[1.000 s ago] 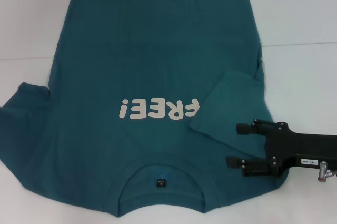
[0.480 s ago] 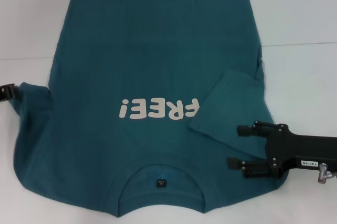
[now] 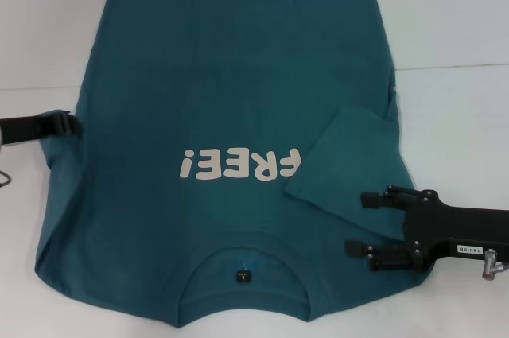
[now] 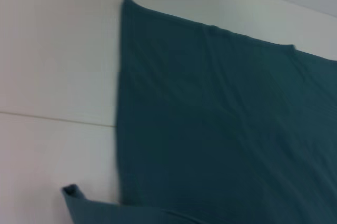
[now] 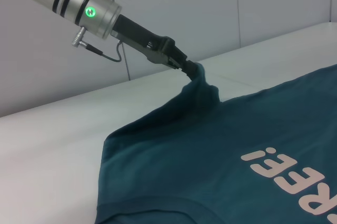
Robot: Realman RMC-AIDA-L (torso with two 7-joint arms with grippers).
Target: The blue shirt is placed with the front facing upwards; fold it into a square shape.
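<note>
One blue shirt (image 3: 231, 99) lies spread front-up on the white table (image 3: 453, 20), collar toward the robot, hem at the far side. One line of white "FREE!" lettering (image 3: 238, 165) runs across the chest, and one small black neck tag (image 3: 243, 276) sits inside the round collar.

Two grippers are in play. Over on the robot's left, the left gripper (image 3: 70, 125) comes in from the table edge and meets the cloth at the left sleeve. The right wrist view tells it best: the left gripper (image 5: 190, 68) is pinched tight on a bunch of sleeve fabric, and the cloth rises off the table in a peak toward it, pulled inward over the shirt's left shoulder. From the left wrist camera we see the shirt body (image 4: 221, 129) flat on the table and one corner of lifted cloth.

On the other side, one sleeve (image 3: 346, 159) already lies folded in over the body, its corner just beside the lettering. The right gripper (image 3: 358, 224) hovers over the shirt's right shoulder, its two black fingers (image 3: 380, 200) spread apart with nothing between them.
</note>
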